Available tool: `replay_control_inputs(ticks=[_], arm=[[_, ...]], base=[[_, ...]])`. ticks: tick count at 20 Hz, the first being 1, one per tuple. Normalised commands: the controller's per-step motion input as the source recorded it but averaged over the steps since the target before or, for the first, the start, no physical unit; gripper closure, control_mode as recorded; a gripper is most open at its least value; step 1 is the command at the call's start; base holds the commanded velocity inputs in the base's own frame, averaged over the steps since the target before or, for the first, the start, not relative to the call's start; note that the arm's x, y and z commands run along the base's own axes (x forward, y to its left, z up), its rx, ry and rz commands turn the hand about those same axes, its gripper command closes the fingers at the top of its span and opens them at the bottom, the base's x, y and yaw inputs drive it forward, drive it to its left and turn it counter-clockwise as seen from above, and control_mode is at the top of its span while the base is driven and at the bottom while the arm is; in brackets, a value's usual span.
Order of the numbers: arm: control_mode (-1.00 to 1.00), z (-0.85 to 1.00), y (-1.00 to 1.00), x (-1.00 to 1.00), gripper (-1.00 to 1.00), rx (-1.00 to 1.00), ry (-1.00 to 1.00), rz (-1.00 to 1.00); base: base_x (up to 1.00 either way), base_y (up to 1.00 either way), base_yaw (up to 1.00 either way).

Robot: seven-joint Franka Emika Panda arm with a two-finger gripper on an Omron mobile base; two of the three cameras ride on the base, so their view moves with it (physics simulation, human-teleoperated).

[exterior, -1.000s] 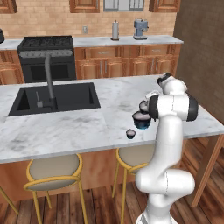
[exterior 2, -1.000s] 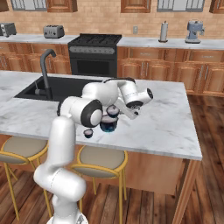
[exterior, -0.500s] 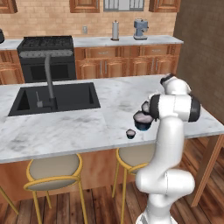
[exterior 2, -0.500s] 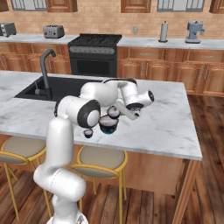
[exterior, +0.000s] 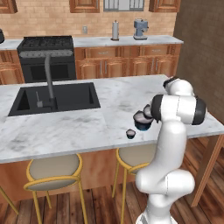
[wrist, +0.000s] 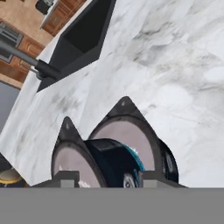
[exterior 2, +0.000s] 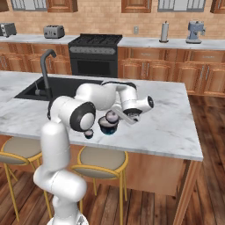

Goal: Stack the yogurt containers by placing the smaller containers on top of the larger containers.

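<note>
From the left base view, the big tub (exterior: 141,121) sits on the marble counter (exterior: 78,127) near its front edge, right of the sink (exterior: 57,98), and one small cup (exterior: 130,133) stands on the counter just beside the tub, toward the front edge and apart from it. A second small cup (exterior: 148,111) shows tilted just above the tub's right side, partly hidden by the arm's dark elbow. From the right base view, the gripper (exterior 2: 115,117) reaches in from the right and is clamped on that second cup (exterior 2: 112,117), which hangs tipped over the tub's (exterior 2: 107,127) pale top; whether it touches the top cannot be told. The loose cup (exterior 2: 88,133) stands left of the tub near the counter's (exterior 2: 167,127) front edge. From the hand view, the two dark fingertips (wrist: 66,131) frame the pale lid of the held cup (wrist: 70,162), with the tub's (wrist: 131,151) lid and dark wall close behind, and the sink (wrist: 83,39) and faucet (wrist: 30,61) beyond.
</note>
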Motion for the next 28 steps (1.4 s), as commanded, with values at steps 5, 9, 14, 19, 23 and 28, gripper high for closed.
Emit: replay_control_inputs(ticks=[5, 9, 14, 19, 23, 28], arm=[[-1.0, -0.19, 0.24, -0.01, 1.0, -0.02, -0.02, 0.0], [-1.0, -0.29, 0.15, 0.0, 1.0, -0.02, 0.0, 0.0], [-1.0, -0.29, 0.14, 0.0, 1.0, -0.03, 0.0, 0.0], [-1.0, -0.14, 0.29, 0.0, -1.0, -0.05, -0.01, 0.0], [-1.0, -0.01, 0.38, 0.0, -1.0, -0.05, -0.08, 0.0], [-1.0, 0.0, 0.31, 0.0, -1.0, -0.03, -0.09, 0.0]], base=[[0.0, 0.0, 0.0], [0.0, 0.0, 0.0], [0.0, 0.0, 0.0], [0.0, 0.0, 0.0], [0.0, 0.0, 0.0], [0.0, 0.0, 0.0]])
